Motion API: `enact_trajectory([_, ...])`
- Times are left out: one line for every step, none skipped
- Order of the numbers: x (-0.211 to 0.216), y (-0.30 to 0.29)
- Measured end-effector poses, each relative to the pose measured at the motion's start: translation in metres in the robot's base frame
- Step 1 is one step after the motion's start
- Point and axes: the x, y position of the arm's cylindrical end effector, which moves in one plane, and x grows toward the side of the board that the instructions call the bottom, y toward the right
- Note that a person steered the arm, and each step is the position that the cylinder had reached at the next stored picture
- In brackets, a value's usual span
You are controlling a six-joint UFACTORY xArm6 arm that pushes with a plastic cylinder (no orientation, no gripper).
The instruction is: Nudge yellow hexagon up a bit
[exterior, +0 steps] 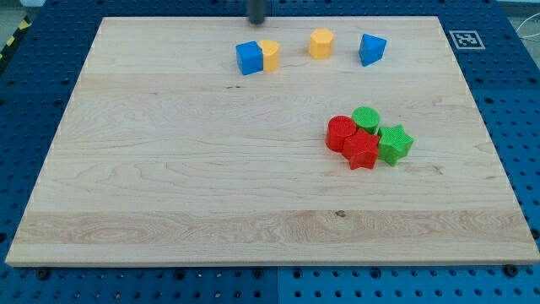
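The yellow hexagon (321,43) sits near the board's top edge, a little right of centre. My tip (256,23) shows at the view's top, above the blue cube (249,58) and up and to the left of the hexagon, touching no block. A second yellow block (271,55), its shape unclear, rests against the blue cube's right side.
A blue block (371,49), roughly triangular, lies right of the hexagon. At the middle right, a red cylinder (341,133), red star (361,151), green cylinder (366,119) and green star (394,143) cluster together. The wooden board (169,169) lies on a blue perforated table.
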Motion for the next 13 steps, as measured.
enact_trajectory([-0.001,0.093])
enact_trajectory([0.004,0.166])
enact_trajectory([0.035,0.207])
enact_trajectory([0.066,0.208])
enact_trajectory([0.068,0.209])
enact_trajectory([0.085,0.213])
enact_trajectory([0.107,0.200])
enact_trajectory([0.125,0.166])
enact_trajectory([0.130,0.120])
enact_trajectory([0.122,0.089])
enact_trajectory([0.093,0.093])
enact_trajectory([0.075,0.115])
enact_trajectory([0.071,0.119])
